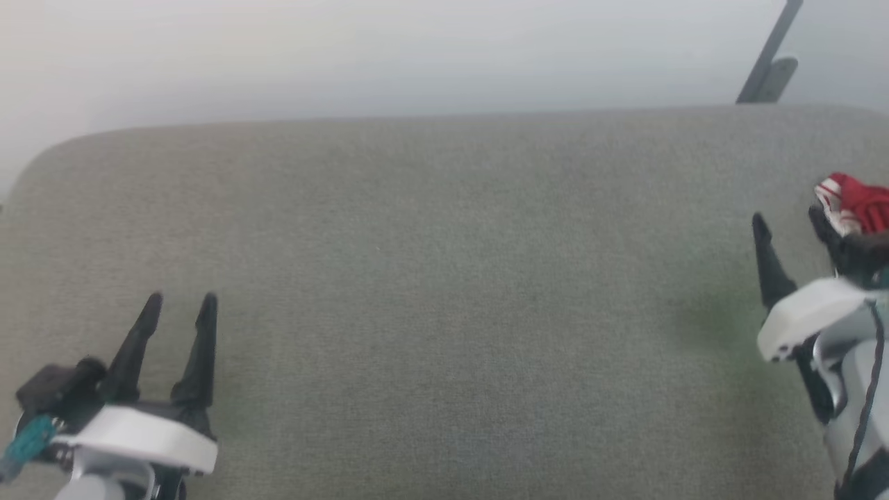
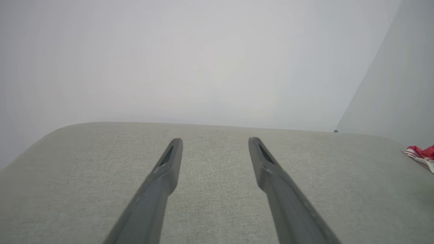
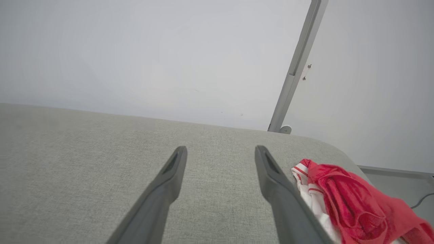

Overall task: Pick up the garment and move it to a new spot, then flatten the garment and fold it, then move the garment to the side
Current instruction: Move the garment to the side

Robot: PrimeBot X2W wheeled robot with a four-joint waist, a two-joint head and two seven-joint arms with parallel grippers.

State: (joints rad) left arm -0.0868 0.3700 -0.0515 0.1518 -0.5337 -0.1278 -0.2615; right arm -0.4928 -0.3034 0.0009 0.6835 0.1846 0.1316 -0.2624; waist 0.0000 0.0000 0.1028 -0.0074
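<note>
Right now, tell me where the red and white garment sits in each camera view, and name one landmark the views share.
Head view: the garment is at the far right edge, about mid-height.
Left wrist view: a small red and white bit at the right edge.
Right wrist view: crumpled in the lower right corner.
Shared landmark: the grey fabric surface and its far edge against the pale wall.

Garment (image 3: 349, 203): red, w/ white sleeve & red-white striped trim. Tabletop (image 1: 444, 278): pale grey-green, fine woven texture. Left hand (image 1: 182, 298) & right hand (image 3: 220, 149): black fingers, white casing. Wall (image 1: 417, 55): plain lt grey. Pole (image 3: 298, 64): grey.
</note>
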